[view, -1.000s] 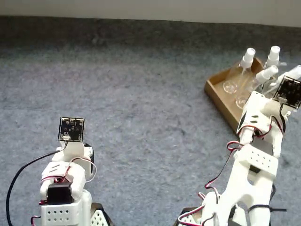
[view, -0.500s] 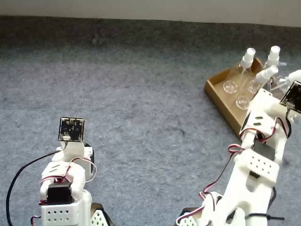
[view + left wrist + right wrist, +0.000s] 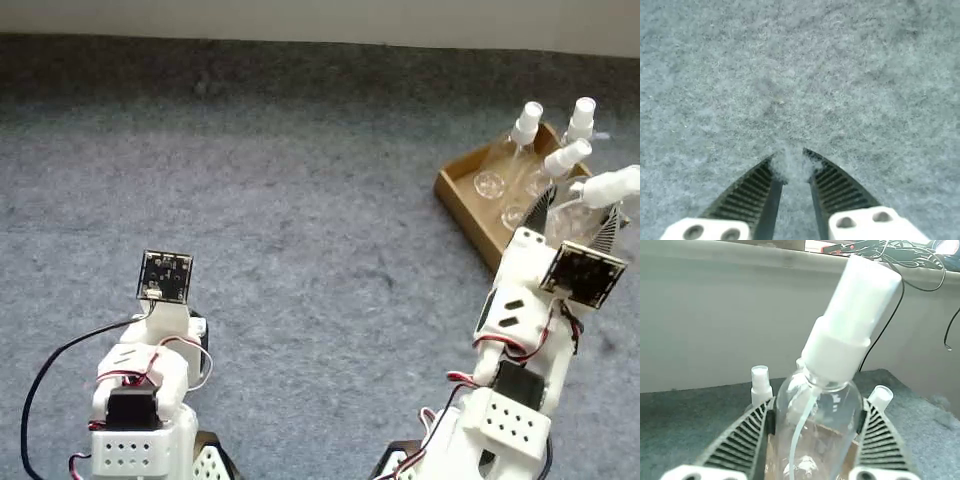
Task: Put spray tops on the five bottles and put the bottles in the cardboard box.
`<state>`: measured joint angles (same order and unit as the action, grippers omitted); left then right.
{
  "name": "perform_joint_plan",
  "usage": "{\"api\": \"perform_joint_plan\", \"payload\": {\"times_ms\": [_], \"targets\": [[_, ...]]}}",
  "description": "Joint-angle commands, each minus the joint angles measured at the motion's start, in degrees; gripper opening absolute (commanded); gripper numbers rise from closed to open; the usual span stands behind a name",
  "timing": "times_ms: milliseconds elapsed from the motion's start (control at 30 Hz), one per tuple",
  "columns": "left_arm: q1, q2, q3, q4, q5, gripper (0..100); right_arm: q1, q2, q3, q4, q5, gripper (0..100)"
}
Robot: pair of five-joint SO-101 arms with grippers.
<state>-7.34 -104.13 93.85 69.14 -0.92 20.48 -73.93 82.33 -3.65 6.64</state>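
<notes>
Right claw [image 3: 817, 404] grips bottle [image 3: 832, 360]; grey carpet [image 3: 300, 200], pale wall [image 3: 715, 315] behind.

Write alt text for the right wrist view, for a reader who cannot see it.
A clear plastic bottle with a white spray top leans between the right arm's black ribbed jaws, which are shut on it. Behind it rise the white spray tops of other bottles, with grey carpet and a pale wall beyond.

No legible text, no label or number on the spray bottle [image 3: 830, 390] (its clear wall bare), none readable on the cardboard box [image 3: 465, 212]
</notes>
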Motion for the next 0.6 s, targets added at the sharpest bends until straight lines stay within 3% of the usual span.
{"api": "perform_joint_plan", "payload": {"times_ms": [0, 567], "targets": [[1.36, -0.48, -0.31, -0.53, -0.7, 0, -0.31, -0.66, 3.38, -4.18, 1.05, 14.9], [1.36, -0.48, -0.31, -0.53, -0.7, 0, 0.4, 26.95, 0.57, -26.95, 1.05, 14.9]]}}
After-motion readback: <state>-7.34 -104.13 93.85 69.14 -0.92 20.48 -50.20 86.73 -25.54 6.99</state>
